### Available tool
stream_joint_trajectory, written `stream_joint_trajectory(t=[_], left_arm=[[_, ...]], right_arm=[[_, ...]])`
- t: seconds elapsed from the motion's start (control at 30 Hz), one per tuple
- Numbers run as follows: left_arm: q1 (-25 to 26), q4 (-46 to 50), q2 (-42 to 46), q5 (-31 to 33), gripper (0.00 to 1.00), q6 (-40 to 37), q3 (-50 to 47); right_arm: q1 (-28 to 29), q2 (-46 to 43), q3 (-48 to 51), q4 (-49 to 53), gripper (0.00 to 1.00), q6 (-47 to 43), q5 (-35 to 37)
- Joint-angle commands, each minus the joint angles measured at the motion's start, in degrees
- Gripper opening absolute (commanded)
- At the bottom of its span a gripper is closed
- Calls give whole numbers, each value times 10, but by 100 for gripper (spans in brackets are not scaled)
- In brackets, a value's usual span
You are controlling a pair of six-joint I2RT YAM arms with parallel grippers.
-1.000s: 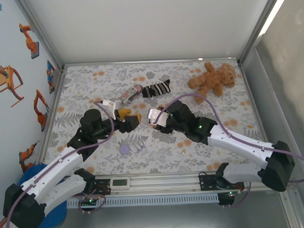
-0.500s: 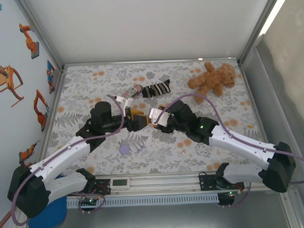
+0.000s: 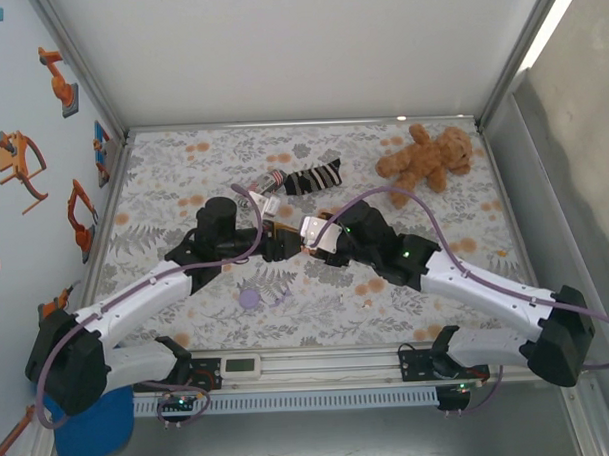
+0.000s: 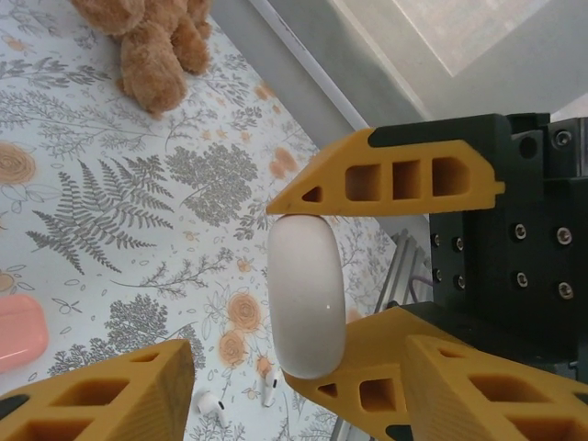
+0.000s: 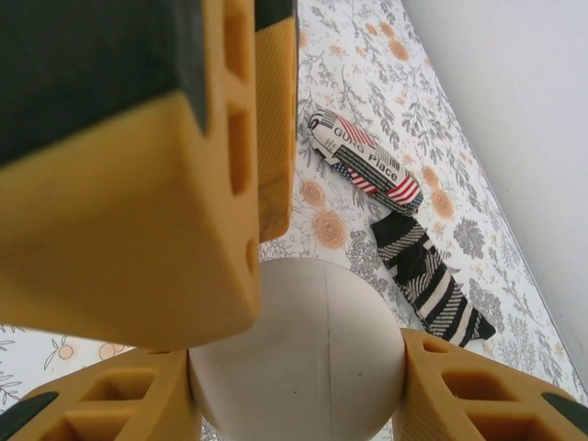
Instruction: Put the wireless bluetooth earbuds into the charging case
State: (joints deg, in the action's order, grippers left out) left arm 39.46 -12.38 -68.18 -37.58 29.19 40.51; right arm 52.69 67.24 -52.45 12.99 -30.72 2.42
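White case (image 5: 299, 354) clamped in R end effector (image 5: 299, 381), contents unclear

The fixed view looks down from above and behind the arms; both wrist views look close over the floral-patterned white table (image 3: 197, 312), sharing the rounded white case (image 4: 306, 294).

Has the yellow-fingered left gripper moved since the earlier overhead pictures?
Yes: the left gripper has shifted right, closer to the yellow-fingered right gripper, judged against the black-and-white striped fabric.
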Motion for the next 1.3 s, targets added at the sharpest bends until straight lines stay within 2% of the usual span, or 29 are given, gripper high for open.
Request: stream_joint_trajectory(t=[0.0, 0.4, 1.13, 1.27], left_arm=[[4, -23, -10, -29, 57, 2, 19], [7, -42, -38, -52, 45, 10, 28], [11, -50, -69, -71, 35, 8, 39], [12, -56, -73, -74, 29, 9, 39]], right_arm=[[2, -18, 6, -4, 46, 0, -4], [1, -13, -4, 8, 46, -2, -6], [1, -10, -6, 11, 46, -1, -7], [1, -9, -6, 12, 46, 0, -7]])
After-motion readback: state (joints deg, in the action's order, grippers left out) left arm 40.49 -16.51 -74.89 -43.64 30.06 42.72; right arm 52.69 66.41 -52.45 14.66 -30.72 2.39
